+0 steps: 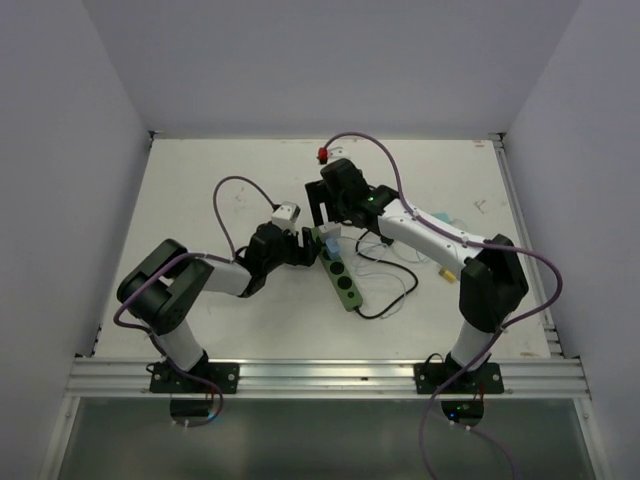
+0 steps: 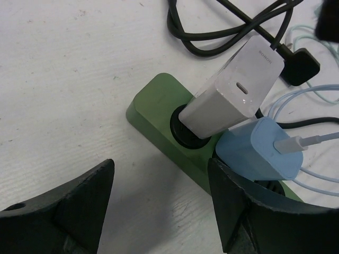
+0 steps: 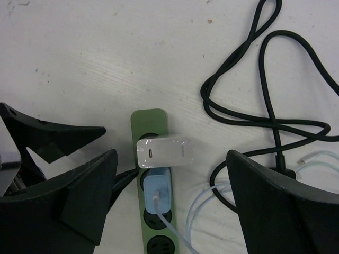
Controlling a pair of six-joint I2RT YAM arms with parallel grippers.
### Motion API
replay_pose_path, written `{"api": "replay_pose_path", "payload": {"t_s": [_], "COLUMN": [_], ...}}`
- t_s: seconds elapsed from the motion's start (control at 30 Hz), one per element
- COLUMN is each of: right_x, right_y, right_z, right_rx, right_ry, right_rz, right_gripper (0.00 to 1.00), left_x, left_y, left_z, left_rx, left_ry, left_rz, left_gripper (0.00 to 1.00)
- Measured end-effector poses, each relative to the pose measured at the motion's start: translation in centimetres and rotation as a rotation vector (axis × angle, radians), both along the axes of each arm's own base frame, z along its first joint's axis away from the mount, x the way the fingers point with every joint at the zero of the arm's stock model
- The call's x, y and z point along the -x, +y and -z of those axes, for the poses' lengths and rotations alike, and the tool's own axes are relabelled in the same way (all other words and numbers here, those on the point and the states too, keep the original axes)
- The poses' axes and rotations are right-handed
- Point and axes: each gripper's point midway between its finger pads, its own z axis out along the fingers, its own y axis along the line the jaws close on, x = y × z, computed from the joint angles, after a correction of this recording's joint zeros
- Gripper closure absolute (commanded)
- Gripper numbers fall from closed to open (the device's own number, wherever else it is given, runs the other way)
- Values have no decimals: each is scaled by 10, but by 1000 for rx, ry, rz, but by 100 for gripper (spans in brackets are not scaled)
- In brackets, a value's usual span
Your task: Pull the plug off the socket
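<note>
I am on the approach: nothing is gripped yet. The socket lies on the tabletop at lower middle of my right wrist view, a white plug seated in its end outlet, a blue plug just below. My right fingers are spread wide either side of the white plug. My left fingers, also spread, sit by the socket's end. Next, I judge, the left braces the socket while the right closes and pulls.

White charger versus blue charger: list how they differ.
The white charger is a larger, boxier block; the blue charger is smaller and rounded. The white charger's port is empty; the blue charger has a white cable plugged in. The white one takes the end outlet, the blue one the next. Both sit in the green power strip.
</note>
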Motion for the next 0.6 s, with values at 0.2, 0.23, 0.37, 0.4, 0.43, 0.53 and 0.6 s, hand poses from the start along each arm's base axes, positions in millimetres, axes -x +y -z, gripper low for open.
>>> {"api": "replay_pose_path", "payload": {"t_s": [0.2,0.23,0.37,0.4,0.43,0.53,0.6], "right_x": [1,0,-1,-1,-1,0,2], "right_y": [2,2,0,0,1,3,6], "right_z": [16,17,26,28,31,42,52], "right_rx": [-20,-27,-49,-49,-52,-45,-40], "right_ry": [56,61,94,102,111,136,159], "right_rz": [-20,-20,-30,-31,-38,-47,-56], "right_gripper": [13,13,14,14,14,15,15], "left_x": [6,7,12,12,11,9,8], "left_y": [2,3,5,4,5,3,1], "left_z": [3,4,7,6,5,0,-1], "left_rx": [51,55,87,100,110,152,172], "left_ry": [17,23,43,45,44,44,43], "left_rz": [-27,-31,-49,-55,-61,-73,-72], "left_gripper": [23,23,23,23,23,23,23]}}
